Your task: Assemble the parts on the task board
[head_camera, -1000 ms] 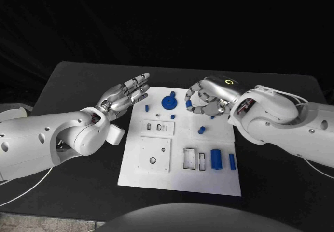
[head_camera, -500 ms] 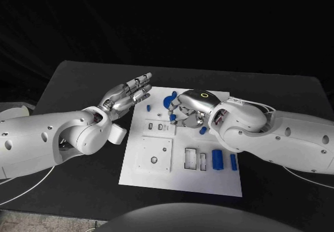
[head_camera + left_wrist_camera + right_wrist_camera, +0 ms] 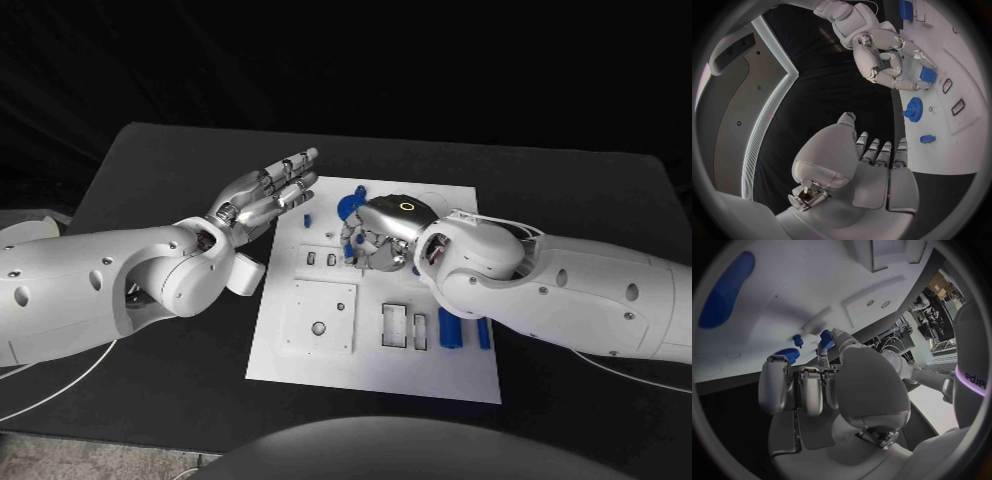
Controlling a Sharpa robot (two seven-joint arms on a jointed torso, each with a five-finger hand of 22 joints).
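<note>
A black tabletop (image 3: 159, 180) carries the whole layout, matte and dark (its far corners look rounded in the head view). A thin white cable (image 3: 43, 392) loops across it near the front left corner, and another thin white cable (image 3: 635, 372) curves over the surface on the right side. Beyond the tabletop's far edge hangs a black backdrop (image 3: 346, 60), plain and unlit.
</note>
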